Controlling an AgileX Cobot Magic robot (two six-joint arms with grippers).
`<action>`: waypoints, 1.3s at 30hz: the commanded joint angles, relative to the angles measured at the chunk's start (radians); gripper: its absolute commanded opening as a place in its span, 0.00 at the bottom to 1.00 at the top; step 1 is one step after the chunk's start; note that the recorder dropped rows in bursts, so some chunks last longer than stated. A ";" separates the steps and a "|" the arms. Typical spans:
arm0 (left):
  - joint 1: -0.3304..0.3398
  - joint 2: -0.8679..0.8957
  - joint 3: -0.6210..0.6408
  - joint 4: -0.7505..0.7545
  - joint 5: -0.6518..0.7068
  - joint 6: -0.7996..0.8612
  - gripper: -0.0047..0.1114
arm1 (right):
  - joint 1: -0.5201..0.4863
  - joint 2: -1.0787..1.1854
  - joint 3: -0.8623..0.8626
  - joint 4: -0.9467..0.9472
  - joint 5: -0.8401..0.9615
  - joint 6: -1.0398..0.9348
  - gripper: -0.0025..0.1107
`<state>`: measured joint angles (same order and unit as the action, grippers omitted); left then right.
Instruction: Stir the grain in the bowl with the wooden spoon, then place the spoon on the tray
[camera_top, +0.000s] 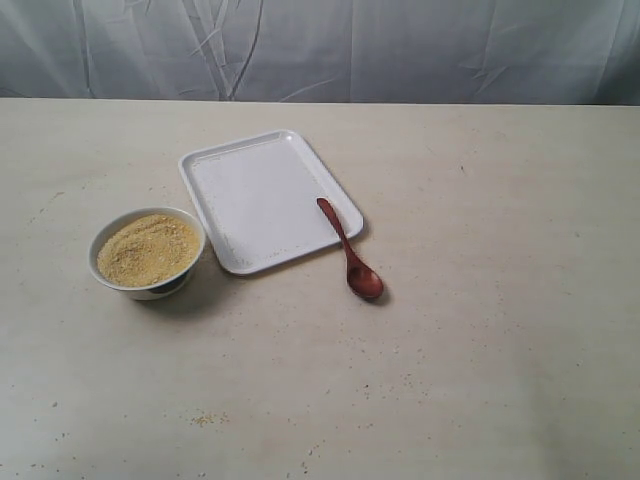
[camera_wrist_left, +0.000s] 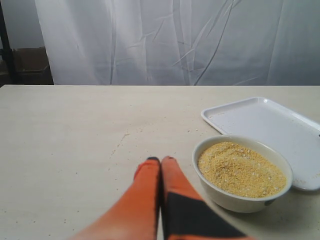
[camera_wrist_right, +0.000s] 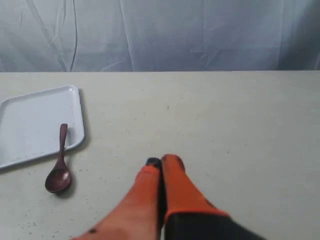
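The white bowl stands left of the tray, filled with a mound of yellow-tan grain. The dark reddish wooden spoon lies with its handle end on the tray's right rim and its scoop on the table. Neither arm shows in the exterior view. In the left wrist view, my left gripper is shut and empty, just beside the bowl and grain; the tray lies beyond. In the right wrist view, my right gripper is shut and empty, well apart from the spoon and tray.
Loose grains are scattered on the beige table toward its front edge and on the tray's surface. A creased white curtain hangs behind the table's far edge.
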<state>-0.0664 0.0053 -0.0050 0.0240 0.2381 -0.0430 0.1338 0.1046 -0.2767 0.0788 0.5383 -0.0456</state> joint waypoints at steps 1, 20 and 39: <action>0.004 -0.005 0.005 0.004 -0.006 0.000 0.04 | -0.004 -0.101 0.042 0.000 -0.013 -0.006 0.02; 0.004 -0.005 0.005 0.004 -0.006 0.000 0.04 | -0.004 -0.105 0.277 0.000 -0.179 -0.006 0.02; 0.004 -0.005 0.005 0.004 -0.006 0.000 0.04 | -0.004 -0.105 0.277 0.000 -0.179 -0.005 0.02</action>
<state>-0.0664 0.0053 -0.0050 0.0240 0.2381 -0.0430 0.1338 0.0064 -0.0050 0.0803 0.3739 -0.0456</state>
